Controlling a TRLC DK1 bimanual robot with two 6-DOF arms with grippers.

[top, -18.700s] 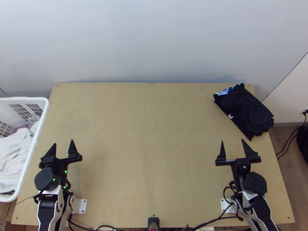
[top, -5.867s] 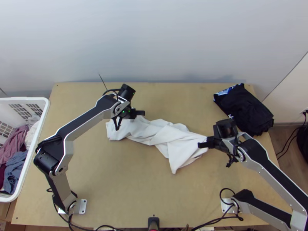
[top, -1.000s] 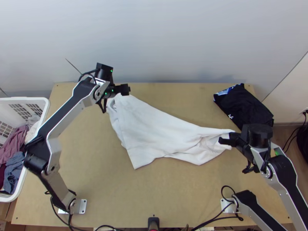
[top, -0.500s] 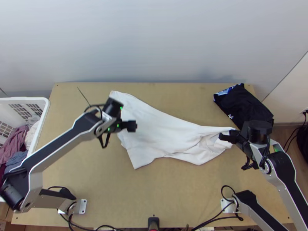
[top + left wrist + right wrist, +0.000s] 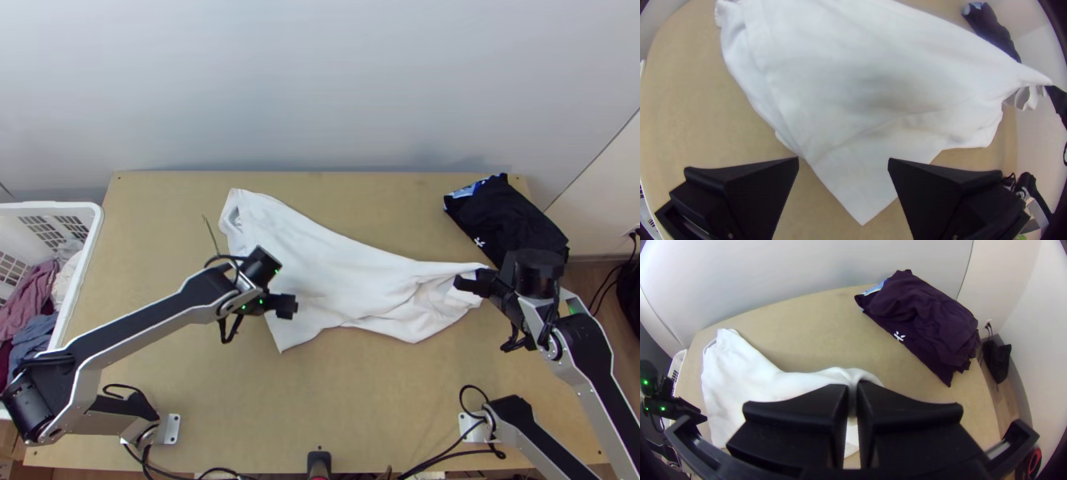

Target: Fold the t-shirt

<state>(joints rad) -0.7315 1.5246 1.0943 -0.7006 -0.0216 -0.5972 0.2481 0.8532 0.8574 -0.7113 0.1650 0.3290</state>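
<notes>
Though mostly smooth, white t-shirt (image 5: 328,260) with creases by right end effector (image 5: 464,286).

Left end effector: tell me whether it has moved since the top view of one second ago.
Yes, the left end effector has come closer to the table's near edge.

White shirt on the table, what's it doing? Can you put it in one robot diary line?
White shirt: spread, creased | right gripper: shut on its bunched end | left gripper: open above near corner

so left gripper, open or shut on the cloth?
Open: the left gripper has its fingers wide apart, with white cloth visible between them but not pinched.
</notes>
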